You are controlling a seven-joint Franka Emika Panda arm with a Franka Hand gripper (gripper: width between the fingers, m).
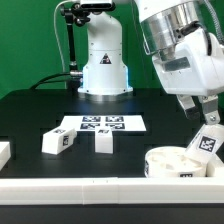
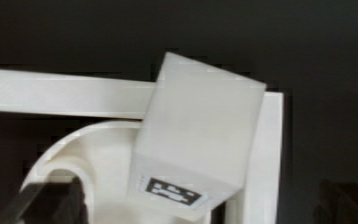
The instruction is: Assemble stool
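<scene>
- Seat (image 1: 170,160) lies on the table (image 1: 30,115) at the exterior view's right, just beside the border rail (image 1: 80,188). Its recessed side looks to be facing up.
- One leg, the mounted leg (image 1: 208,140), stands on the seat, tilted, with its tag toward the camera.
- Wrist view shows the same leg (image 2: 202,125) leaning over the curved seat rim (image 2: 78,150), tag near its lower end.
- The lower end of this leg is hidden. I cannot tell whether it is home in a socket or only resting there.
- First loose leg (image 1: 57,141) and second loose leg (image 1: 103,141) lie on the table in front of the marker board (image 1: 100,124). They are near each other and well apart from the seat.
- Judgement on progress: one leg of three is at the seat and the other two are not yet fitted, so at best a third is done. Left to do: confirm the first leg is seated, then fetch and fit each loose leg.
- Gripper (image 1: 205,116) hangs directly above the mounted leg, close to its top.
- In the wrist view one dark finger (image 2: 39,197) stands clear of the leg's side, with seat rim showing between them. The other finger is not clearly visible.
- Judgement on the pincer: jaws are spread and clamp nothing.
- Relation: the mounted leg sits below the fingertips, in line with the gap between the jaws. The exterior view is too small to show whether a pad brushes the leg's top.
</scene>
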